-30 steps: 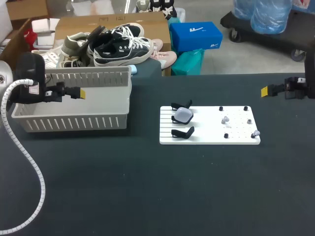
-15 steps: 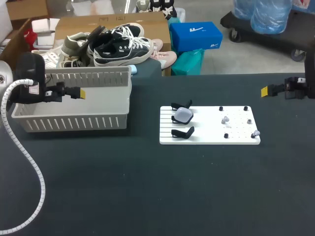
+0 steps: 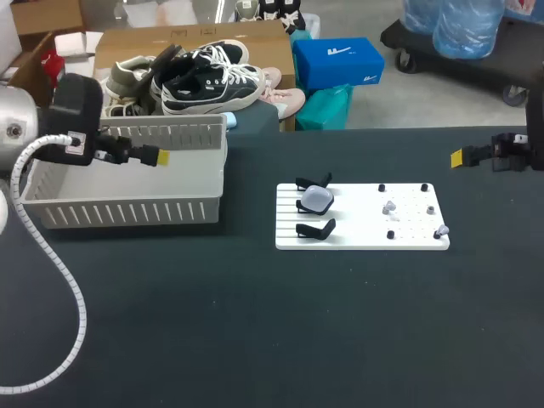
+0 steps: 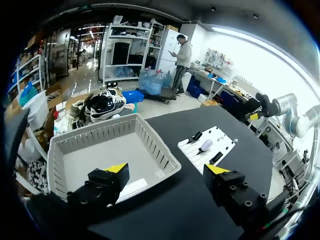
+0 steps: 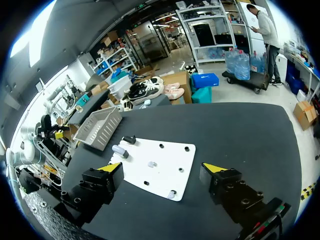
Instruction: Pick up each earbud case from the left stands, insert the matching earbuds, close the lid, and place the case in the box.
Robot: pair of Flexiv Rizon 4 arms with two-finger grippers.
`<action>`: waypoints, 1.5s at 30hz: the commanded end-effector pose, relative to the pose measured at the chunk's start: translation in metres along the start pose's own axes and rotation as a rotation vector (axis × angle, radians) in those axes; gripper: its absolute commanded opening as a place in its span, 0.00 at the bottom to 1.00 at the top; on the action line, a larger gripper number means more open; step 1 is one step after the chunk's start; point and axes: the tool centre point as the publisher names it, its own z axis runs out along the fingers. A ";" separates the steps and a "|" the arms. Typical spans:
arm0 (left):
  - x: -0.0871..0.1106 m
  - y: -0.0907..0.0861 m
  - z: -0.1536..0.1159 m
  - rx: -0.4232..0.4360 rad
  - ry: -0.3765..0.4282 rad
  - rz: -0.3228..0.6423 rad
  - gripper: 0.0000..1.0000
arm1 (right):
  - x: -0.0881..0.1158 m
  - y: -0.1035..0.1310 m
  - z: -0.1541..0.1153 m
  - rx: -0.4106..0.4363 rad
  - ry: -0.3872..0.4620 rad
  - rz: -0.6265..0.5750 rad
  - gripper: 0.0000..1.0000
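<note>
Left end effector [image 3: 159, 157] hangs over the box [image 3: 127, 208], above its inside near the far wall. Its fingers stand wide apart with nothing between them. Right end effector [image 3: 457, 157] sits at the desk's far right edge, likewise spread and empty.

Earbud case [image 3: 317, 199]: propped on the black stands [image 3: 315, 229] at the left end of the white board [image 3: 357, 242]. It lies to the right of the left end effector and somewhat nearer the viewer. It is too small to give a long axis. Both arms look about equally far from it. Two earbuds [image 3: 389, 206] rest on the board's right half.

Surface: dark matte desk [image 3: 255, 331]. Judgement: the left arm must pass over the box's right wall to reach the board. Only dark desk shows between that wall and the board's left edge.
</note>
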 end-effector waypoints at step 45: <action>-0.007 -0.100 0.144 0.544 0.018 0.729 1.00 | 0.000 0.000 0.000 -0.001 0.001 -0.001 1.00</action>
